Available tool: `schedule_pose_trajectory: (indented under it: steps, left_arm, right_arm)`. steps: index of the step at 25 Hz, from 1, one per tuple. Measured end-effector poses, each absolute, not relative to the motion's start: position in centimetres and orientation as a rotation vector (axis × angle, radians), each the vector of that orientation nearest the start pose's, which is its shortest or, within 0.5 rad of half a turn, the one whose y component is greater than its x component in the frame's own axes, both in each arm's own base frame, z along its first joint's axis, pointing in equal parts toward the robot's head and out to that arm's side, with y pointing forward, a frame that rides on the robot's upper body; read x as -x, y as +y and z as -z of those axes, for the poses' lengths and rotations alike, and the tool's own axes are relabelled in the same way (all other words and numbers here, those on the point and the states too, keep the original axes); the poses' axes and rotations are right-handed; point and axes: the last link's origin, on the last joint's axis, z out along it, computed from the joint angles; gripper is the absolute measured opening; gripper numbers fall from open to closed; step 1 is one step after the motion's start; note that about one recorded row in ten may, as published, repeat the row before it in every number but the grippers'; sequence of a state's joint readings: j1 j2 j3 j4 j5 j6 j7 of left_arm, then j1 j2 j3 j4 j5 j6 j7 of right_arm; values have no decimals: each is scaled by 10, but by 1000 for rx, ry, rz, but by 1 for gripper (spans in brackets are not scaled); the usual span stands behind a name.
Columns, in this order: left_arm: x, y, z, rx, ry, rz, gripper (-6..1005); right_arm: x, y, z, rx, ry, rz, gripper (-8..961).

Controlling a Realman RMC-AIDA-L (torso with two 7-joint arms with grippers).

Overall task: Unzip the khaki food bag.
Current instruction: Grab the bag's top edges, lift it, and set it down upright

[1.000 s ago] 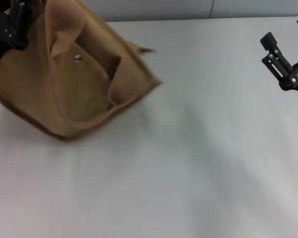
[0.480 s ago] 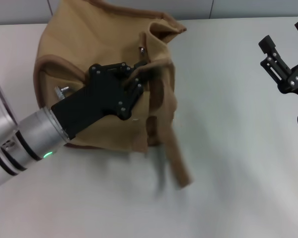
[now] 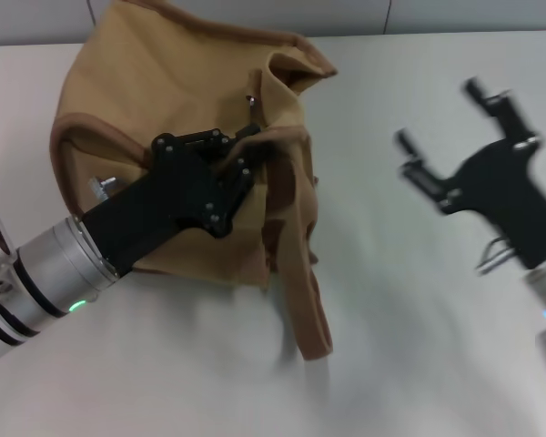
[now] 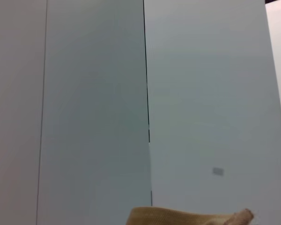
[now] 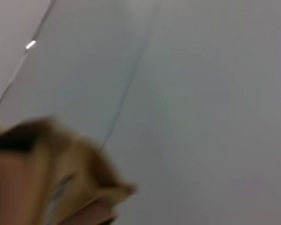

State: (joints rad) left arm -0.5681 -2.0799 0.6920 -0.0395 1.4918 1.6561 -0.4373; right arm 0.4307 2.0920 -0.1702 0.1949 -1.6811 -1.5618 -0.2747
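The khaki food bag point(image 3: 164, 100) lies slumped on the white table point(image 3: 419, 364) at the left. One wide strap handle point(image 3: 302, 300) trails toward the front. A small metal zipper pull point(image 3: 251, 98) shows near the bag's top edge. My left gripper point(image 3: 241, 164) lies on the bag's middle, shut on a fold of fabric by the strap. My right gripper point(image 3: 441, 116) is open and empty above the table, to the right of the bag and apart from it. The bag's edge shows in the left wrist view point(image 4: 178, 216) and, blurred, in the right wrist view point(image 5: 61, 178).
Grey wall panels point(image 3: 255, 14) run behind the table's far edge. The bare tabletop stretches in front of and to the right of the bag.
The right gripper has swung left toward the bag. The left gripper has lowered the bag onto the table and shifted it right. A second ago the bag hung lifted at the far left.
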Motion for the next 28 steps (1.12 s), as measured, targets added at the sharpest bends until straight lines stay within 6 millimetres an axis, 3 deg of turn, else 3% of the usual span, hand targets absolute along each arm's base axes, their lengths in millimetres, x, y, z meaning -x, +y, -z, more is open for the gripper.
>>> schedule_pose_trajectory:
  steps: [5,12,21,28]
  left_arm:
    - [234,284,61,2316,-164,1232,88]
    - [232,281,64,2326,-172,1247,89]
    - [232,279,64,2328,-180,1250,89]
    - [232,279,66,2329,-187,1250,89]
  right_arm:
    - [-252,269,91,1940,-224,-621,769]
    - [-235,274,109,2030,-256,-629,767]
    - [-220,268,120,2112,-273,-722,765]
    - [-214,273,116,2087,-212,-774,763]
